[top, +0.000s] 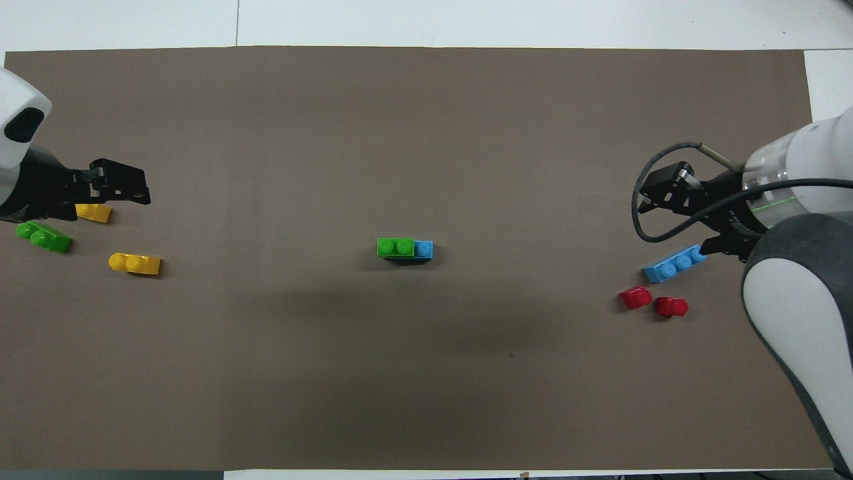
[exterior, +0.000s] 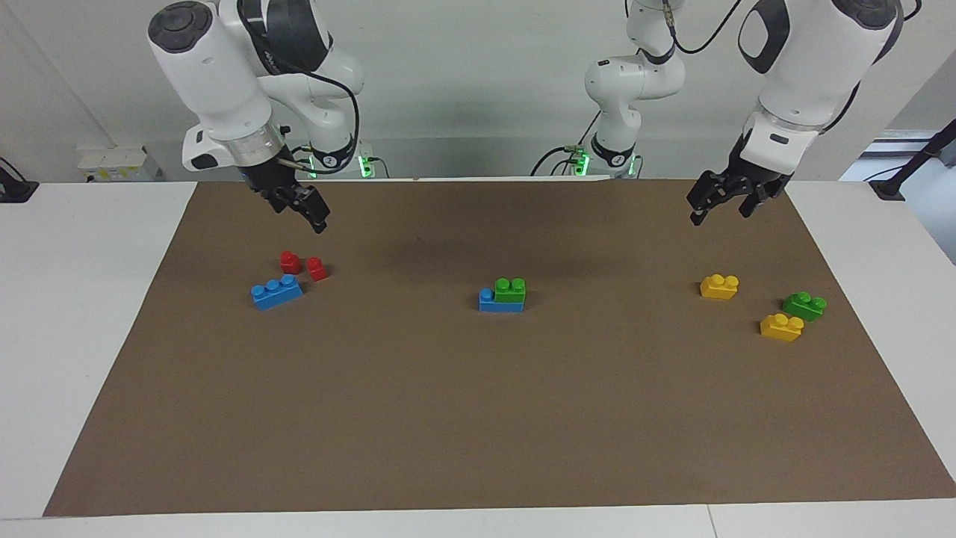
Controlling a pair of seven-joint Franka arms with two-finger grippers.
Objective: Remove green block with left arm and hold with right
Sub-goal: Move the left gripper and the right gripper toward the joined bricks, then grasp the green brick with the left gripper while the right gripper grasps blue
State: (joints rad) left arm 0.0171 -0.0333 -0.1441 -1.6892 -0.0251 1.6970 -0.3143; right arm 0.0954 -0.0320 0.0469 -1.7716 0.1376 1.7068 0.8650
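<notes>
The green block (exterior: 510, 290) is a bright green two-stud brick. It sits on one end of a blue three-stud brick (exterior: 488, 302) in the middle of the brown mat. In the overhead view the green block (top: 395, 247) covers most of that blue brick (top: 424, 249). My left gripper (exterior: 721, 214) is open and empty, raised over the mat at the left arm's end, above a yellow brick (top: 93, 213). My right gripper (exterior: 317, 217) hangs over the mat at the right arm's end, above the red bricks, and holds nothing. Both grippers are well apart from the green block.
At the left arm's end lie two yellow bricks (exterior: 719, 286) (exterior: 781, 326) and a deeper green two-stud brick (exterior: 804, 305). At the right arm's end lie a loose blue brick (exterior: 276, 291) and two small red bricks (exterior: 290, 262) (exterior: 317, 269).
</notes>
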